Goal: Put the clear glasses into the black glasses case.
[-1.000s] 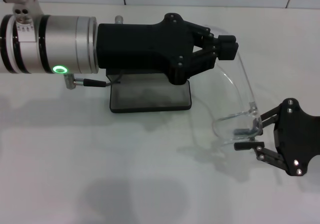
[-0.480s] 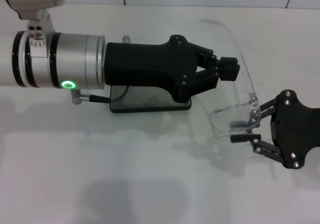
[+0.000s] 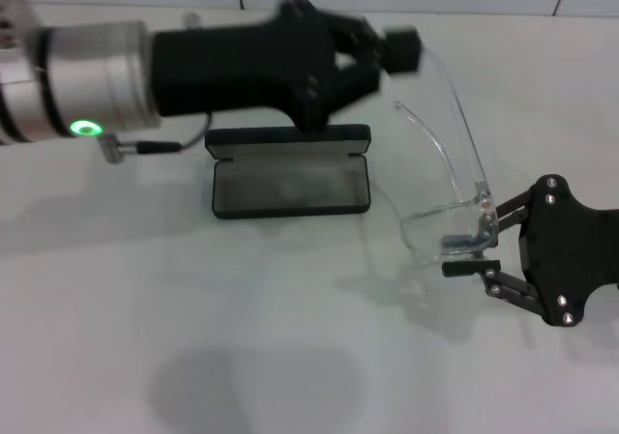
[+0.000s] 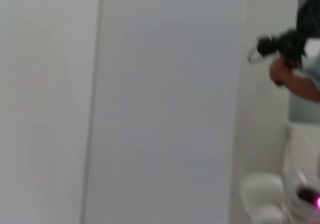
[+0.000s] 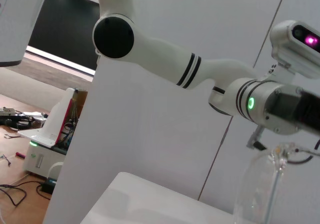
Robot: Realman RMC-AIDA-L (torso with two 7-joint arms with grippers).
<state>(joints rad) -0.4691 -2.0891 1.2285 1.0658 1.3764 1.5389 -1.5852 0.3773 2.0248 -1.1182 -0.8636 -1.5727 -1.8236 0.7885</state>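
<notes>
The glasses (image 3: 455, 188) are fully clear and colourless. The case (image 3: 290, 175) is black outside with grey lining. Both grippers, left (image 3: 401, 50) and right (image 3: 471, 253), are black; the left arm's silver cuff bears a green light ring (image 3: 85, 129). The table (image 3: 242, 337) is white.

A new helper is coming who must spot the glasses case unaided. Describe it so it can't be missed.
On the white table, look just beyond the middle, under the left arm's gripper. The black glasses case lies there open, its grey-lined tray facing up and its lid standing behind. It is the only flat dark box; the clear glasses beside it are transparent and held by the right gripper.
</notes>
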